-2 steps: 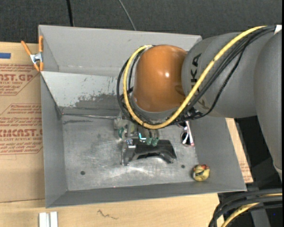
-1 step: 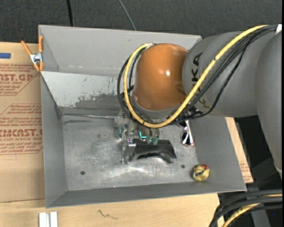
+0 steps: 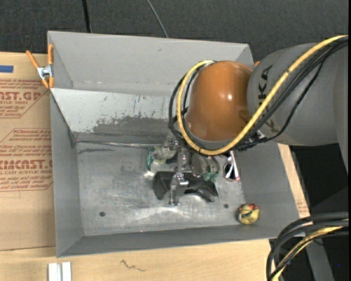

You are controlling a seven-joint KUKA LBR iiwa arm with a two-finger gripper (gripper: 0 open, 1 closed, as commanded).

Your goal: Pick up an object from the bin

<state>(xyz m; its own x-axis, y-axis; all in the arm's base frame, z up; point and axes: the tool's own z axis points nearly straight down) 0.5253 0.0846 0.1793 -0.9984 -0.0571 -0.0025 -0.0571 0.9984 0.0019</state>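
Claw (image 3: 179,186) low over dark clutter (image 3: 161,187) in the bin (image 3: 105,204); its opening cannot be told.
Crowded pieces may snag or slip out.

Grey arm (image 3: 319,101), orange wrist cover (image 3: 217,101), yellow and black cables (image 3: 182,101), metal pincer (image 3: 176,193)

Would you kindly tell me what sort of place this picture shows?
Most likely a robotics lab set up for bin-picking trials: a KUKA arm reaches into a grey metal bin, where a few small loose things lie, among them a yellowish ball near the lower right corner.
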